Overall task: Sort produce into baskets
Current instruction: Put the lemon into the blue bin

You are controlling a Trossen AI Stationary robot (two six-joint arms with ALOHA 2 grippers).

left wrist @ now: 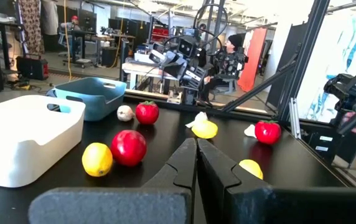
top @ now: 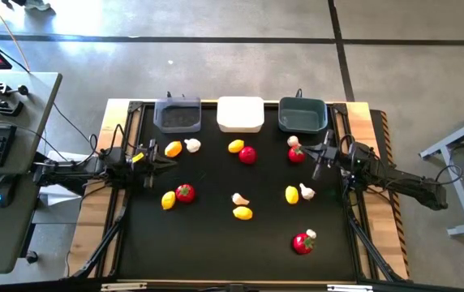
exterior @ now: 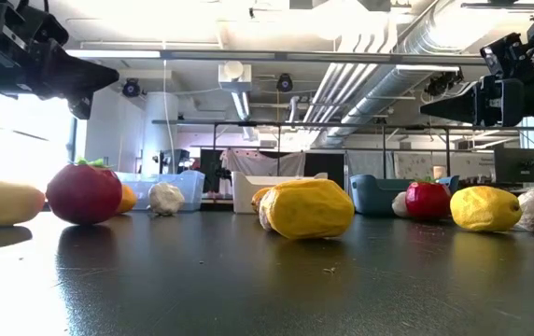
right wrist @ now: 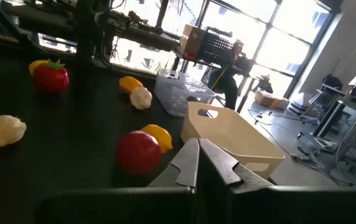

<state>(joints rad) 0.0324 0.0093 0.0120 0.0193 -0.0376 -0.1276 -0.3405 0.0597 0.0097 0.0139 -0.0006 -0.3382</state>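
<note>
The produce lies scattered over the black desk [top: 216, 243], none of it in a basket as far as the high view shows. Near the left arm: a lemon [top: 173, 148] just beside a garlic bulb [top: 192, 145], and lower down a lemon [top: 168, 199] touching a tomato [top: 185, 192]. At centre: a lemon [top: 235, 147] against a tomato [top: 247, 154], then a garlic bulb [top: 239, 199] above a lemon [top: 242, 213]. Toward the right arm: a garlic and tomato pair [top: 295, 152], a lemon [top: 292, 194] with garlic beside it, and a tomato [top: 302, 242] near the front edge.

The grey basket [top: 178, 114], white basket [top: 240, 113] and teal basket [top: 302, 114] stand in a row along the far edge.

Handling, by judgement: the pieces look like light, rigid toy mouldings with smooth skins, so they are likely to roll or squirt out under an off-centre pinch. Grip each across its widest girth, jaws square to the desk. Garlic bulbs are lobed and tapered; take them at the bulge, not the tip. Touching pairs call for an approach from the free side.

Arm pose: the left gripper [top: 152, 156] hovers above the desk at the left side, level, pointing inward, jaws closed together and empty. The right gripper [top: 320, 154] hovers at the right side near the teal basket, likewise closed on nothing.
</note>
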